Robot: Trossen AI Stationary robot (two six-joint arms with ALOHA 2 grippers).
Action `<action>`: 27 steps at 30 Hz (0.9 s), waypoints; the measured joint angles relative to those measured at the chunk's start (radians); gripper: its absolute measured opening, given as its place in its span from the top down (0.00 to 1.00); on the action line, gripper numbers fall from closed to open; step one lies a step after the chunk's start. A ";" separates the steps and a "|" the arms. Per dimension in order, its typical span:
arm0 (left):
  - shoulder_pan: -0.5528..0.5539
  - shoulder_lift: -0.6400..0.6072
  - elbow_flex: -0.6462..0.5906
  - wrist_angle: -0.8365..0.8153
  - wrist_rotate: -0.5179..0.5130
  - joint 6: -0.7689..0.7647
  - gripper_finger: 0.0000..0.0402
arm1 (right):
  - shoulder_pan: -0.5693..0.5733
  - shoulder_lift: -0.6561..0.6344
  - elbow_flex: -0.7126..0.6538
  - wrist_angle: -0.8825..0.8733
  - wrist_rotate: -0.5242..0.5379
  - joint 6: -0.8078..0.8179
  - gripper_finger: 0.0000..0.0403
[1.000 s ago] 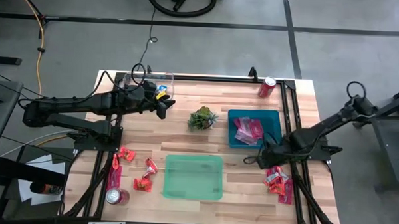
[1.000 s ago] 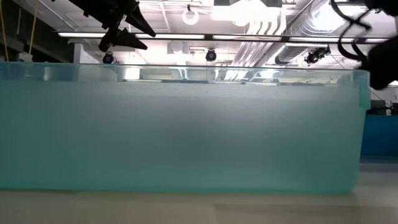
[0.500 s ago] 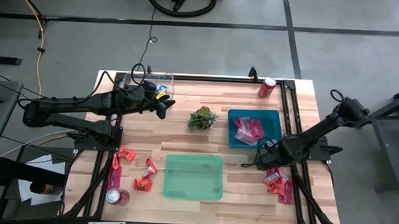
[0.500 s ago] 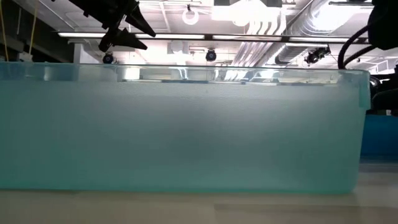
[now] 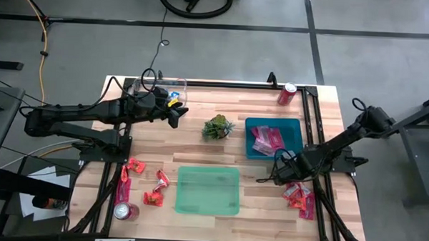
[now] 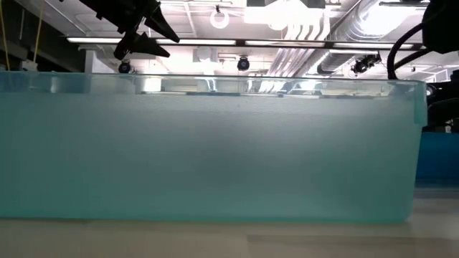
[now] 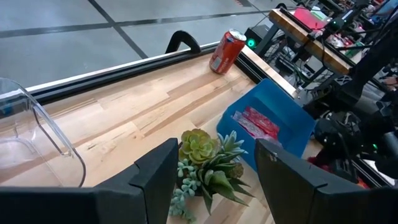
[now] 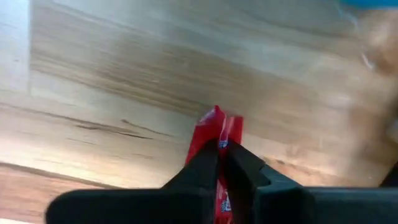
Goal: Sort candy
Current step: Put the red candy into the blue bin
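Wooden table (image 5: 200,127) | near, lower frame: green tray (image 5: 208,190) bare, red candy (image 5: 142,182) lower left unsorted | lower right: right gripper (image 5: 278,171) pinching red candy (image 8: 214,149) | blue bin (image 5: 293,127) holds pink sweets (image 5: 267,140) | far, upper left: left gripper (image 5: 177,113) half open, empty.

Low view walled off by teal bin (image 6: 208,143), red candy (image 8: 214,134) partly behind right fingers (image 8: 205,165)
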 joint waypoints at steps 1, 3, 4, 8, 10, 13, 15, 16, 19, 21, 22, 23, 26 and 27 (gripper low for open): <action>0.000 0.000 0.000 0.000 0.000 0.002 0.50 | -0.001 -0.004 0.012 -0.010 0.011 -0.012 0.96; 0.000 0.000 0.000 0.000 0.000 0.008 0.50 | -0.003 -0.019 0.045 -0.054 0.043 -0.055 0.97; 0.000 0.000 0.000 0.000 0.000 0.009 0.50 | -0.003 -0.035 0.073 -0.077 0.059 -0.078 0.98; 0.000 0.000 0.000 -0.003 0.000 0.010 0.50 | -0.003 -0.102 0.192 -0.183 0.152 -0.189 0.99; 0.000 0.000 0.000 -0.003 0.000 0.010 0.50 | -0.003 -0.138 0.253 -0.201 0.231 -0.282 1.00; 0.000 0.000 0.000 -0.003 -0.002 0.010 0.50 | -0.003 -0.195 0.334 -0.154 0.383 -0.492 0.99; 0.000 0.000 0.000 -0.003 -0.011 0.010 0.50 | -0.003 -0.222 0.373 -0.093 0.521 -0.611 1.00; 0.000 0.000 0.000 -0.003 -0.013 0.010 0.50 | -0.003 -0.236 0.386 -0.056 0.604 -0.656 1.00; 0.000 0.000 0.000 -0.002 -0.014 0.009 0.50 | -0.025 -0.272 0.400 0.077 0.788 -0.778 1.00; 0.000 0.000 0.000 -0.002 -0.014 0.007 0.50 | -0.051 -0.297 0.393 0.184 0.824 -0.895 1.00; 0.000 0.000 0.000 -0.002 -0.014 0.007 0.50 | -0.067 -0.309 0.385 0.237 0.822 -0.954 1.00; 0.000 0.000 0.000 -0.002 -0.014 0.004 0.50 | -0.084 -0.318 0.374 0.291 0.811 -1.010 1.00; 0.000 0.000 0.000 0.001 -0.015 -0.027 0.50 | -0.150 -0.341 0.343 0.408 0.734 -1.130 1.00; 0.000 0.000 0.000 0.003 -0.015 -0.035 0.50 | -0.176 -0.346 0.336 0.434 0.705 -1.155 1.00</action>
